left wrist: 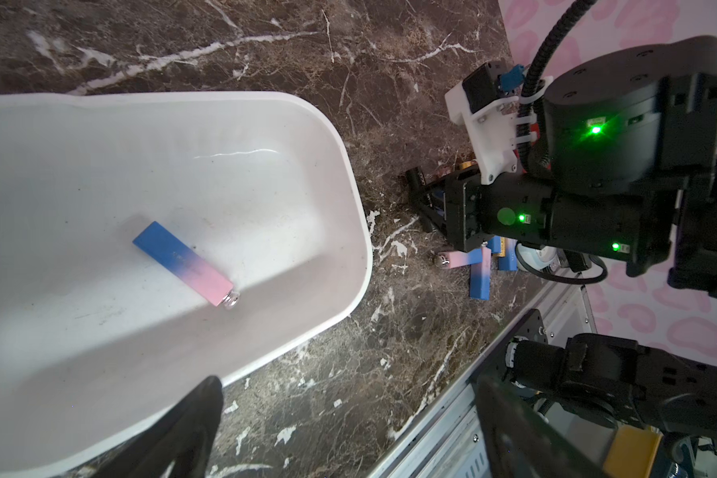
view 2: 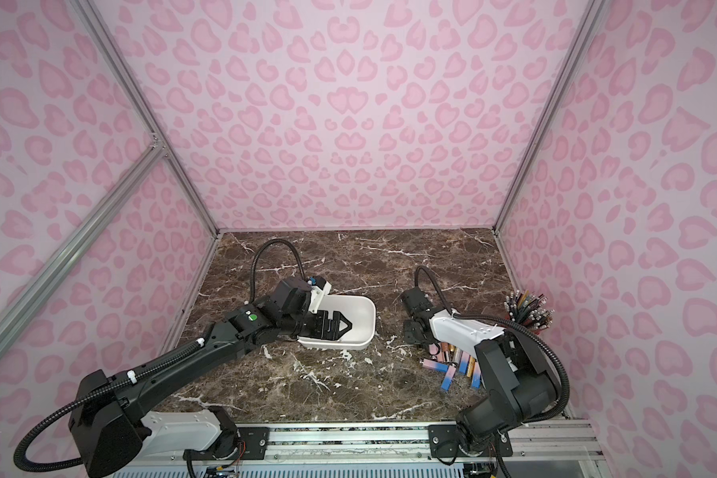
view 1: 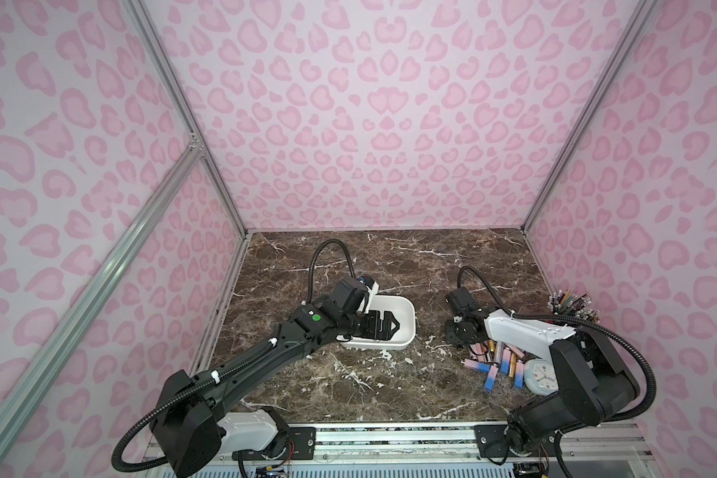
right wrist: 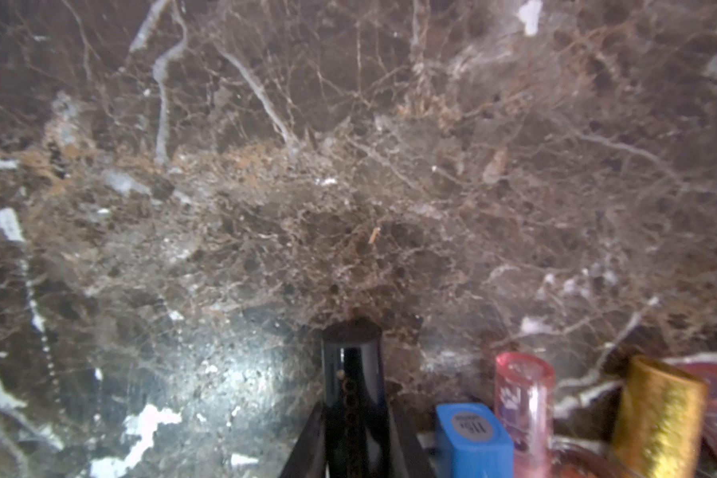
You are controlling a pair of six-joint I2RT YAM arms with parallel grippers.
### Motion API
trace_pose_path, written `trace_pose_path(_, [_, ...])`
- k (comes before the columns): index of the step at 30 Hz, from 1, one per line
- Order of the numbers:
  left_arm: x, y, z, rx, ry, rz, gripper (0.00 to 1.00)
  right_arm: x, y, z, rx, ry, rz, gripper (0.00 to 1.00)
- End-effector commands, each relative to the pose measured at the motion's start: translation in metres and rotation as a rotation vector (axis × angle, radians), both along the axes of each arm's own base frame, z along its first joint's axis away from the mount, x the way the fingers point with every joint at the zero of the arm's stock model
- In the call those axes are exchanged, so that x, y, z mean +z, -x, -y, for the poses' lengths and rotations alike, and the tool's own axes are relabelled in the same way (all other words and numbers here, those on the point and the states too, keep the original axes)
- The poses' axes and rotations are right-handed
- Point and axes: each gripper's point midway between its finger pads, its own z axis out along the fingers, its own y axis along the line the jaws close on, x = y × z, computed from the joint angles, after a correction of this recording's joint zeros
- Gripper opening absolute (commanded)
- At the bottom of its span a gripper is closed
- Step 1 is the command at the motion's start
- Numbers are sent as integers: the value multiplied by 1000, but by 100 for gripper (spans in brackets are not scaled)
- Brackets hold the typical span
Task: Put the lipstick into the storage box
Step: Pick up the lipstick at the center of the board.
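The storage box (view 1: pixel 408 327) (view 2: pixel 367 329) (left wrist: pixel 348 186) is a shallow white tub left of the table's middle. One blue-and-pink lipstick (left wrist: pixel 185 265) lies flat on its floor. My left gripper (view 1: pixel 394 325) (view 2: pixel 346 326) (left wrist: pixel 348 434) hovers over the box, open and holding nothing. At the near right is a pile of lipsticks (view 1: pixel 497 360) (view 2: pixel 456 364). My right gripper (view 1: pixel 460 337) (view 2: pixel 417 335) (right wrist: pixel 354 418) is down at the pile's far edge. It is shut on a black lipstick (right wrist: pixel 352 364) (left wrist: pixel 414 178), which sticks out past the fingers.
Beside the black tube lie blue (right wrist: pixel 472 434), clear pink (right wrist: pixel 522 393) and gold (right wrist: pixel 659 414) lipsticks. A small white clock (view 1: pixel 539 374) sits next to the pile. A cup of pencils (view 1: pixel 572 308) (view 2: pixel 528 308) stands against the right wall. Brown marble runs between box and pile.
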Motion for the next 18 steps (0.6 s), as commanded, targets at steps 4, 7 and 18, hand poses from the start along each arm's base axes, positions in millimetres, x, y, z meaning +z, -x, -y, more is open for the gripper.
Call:
trace_pose_path(4, [6, -2, -3, 7, 2, 34, 98, 5, 1, -4, 19, 26, -6, 22])
trace_pose_path(7, [9, -2, -9, 15, -14, 52, 98, 18, -2, -9, 37, 47, 12, 22])
trace_pose_path(18, [19, 1, -48, 89, -57, 107, 98, 88, -22, -44, 107, 51, 137, 23])
